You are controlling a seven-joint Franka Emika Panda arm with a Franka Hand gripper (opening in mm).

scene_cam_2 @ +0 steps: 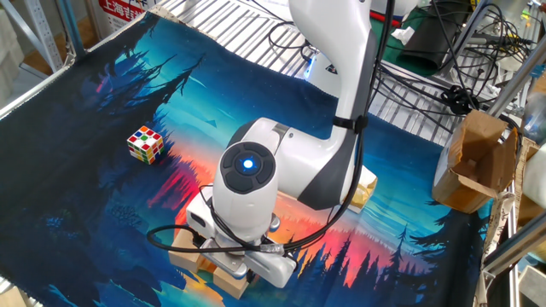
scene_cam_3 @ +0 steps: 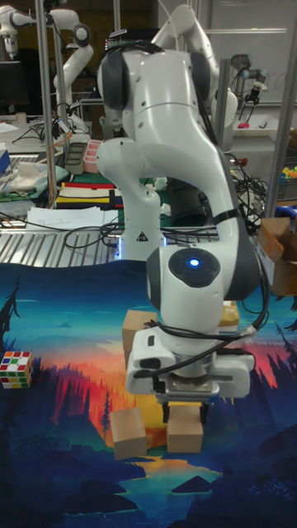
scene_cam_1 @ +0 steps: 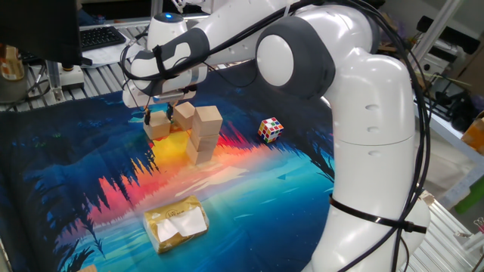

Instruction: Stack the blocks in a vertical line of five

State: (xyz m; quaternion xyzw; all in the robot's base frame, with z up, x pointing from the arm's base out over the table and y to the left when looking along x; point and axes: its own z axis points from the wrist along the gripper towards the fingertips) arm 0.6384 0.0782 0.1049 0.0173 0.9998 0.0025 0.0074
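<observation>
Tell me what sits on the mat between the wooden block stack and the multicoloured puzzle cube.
Nothing: in one fixed view, only bare printed mat separates the block stack from the puzzle cube.

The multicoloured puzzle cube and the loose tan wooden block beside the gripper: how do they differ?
The multicoloured puzzle cube has small coloured squares on its faces; the loose tan wooden block is plain and unpainted. The puzzle cube looks a little smaller. It sits alone, away from the arm; the block lies right beside the gripper. Both are cubes resting on the printed mat.
</observation>
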